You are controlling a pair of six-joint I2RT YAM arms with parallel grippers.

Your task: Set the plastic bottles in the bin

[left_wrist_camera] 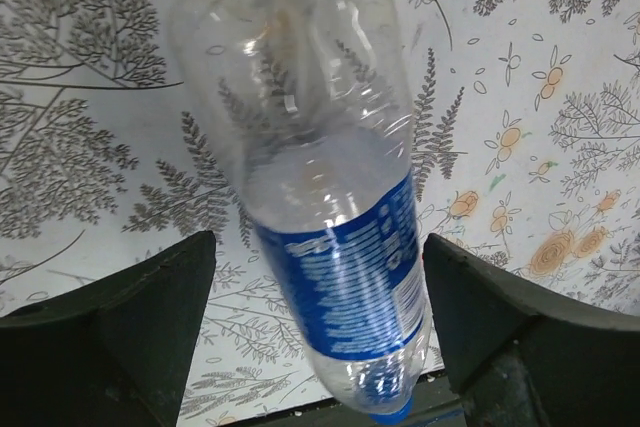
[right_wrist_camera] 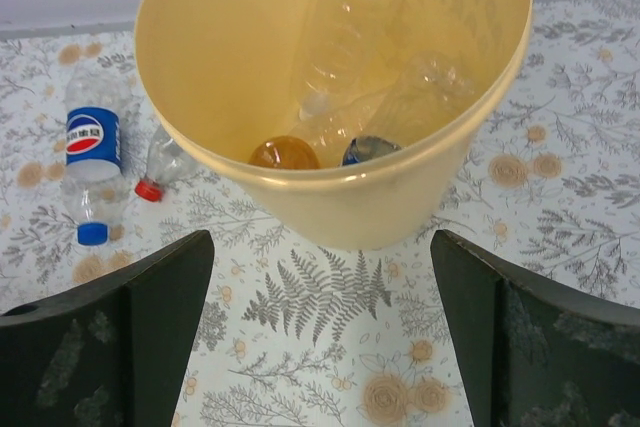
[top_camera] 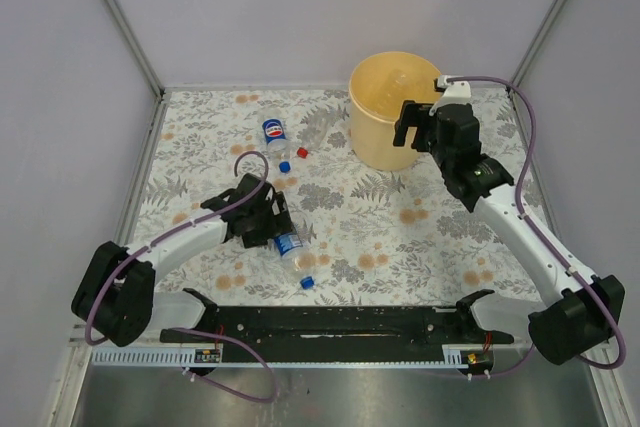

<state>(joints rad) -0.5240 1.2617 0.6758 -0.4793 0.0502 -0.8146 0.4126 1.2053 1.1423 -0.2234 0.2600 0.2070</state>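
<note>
The bin (top_camera: 372, 97) held clear bottles (right_wrist_camera: 350, 37) and an orange one (right_wrist_camera: 283, 154). The right arm stretched up to the bin's right wall, with the right gripper (top_camera: 416, 127) spread wide, empty and facing it. Well left of the bin and nearer the bases, the left arm bent low. The left gripper (top_camera: 269, 219) stood open astride a lying blue-labelled bottle (left_wrist_camera: 330, 247) whose print was unreadable. Just left of the bin lay a Pepsi-logo bottle (top_camera: 275, 133).

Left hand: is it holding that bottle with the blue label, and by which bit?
Not yet. The left hand is open around the bottle, at its labelled part, a gap showing beside one finger. The right hand holds nothing.
</note>
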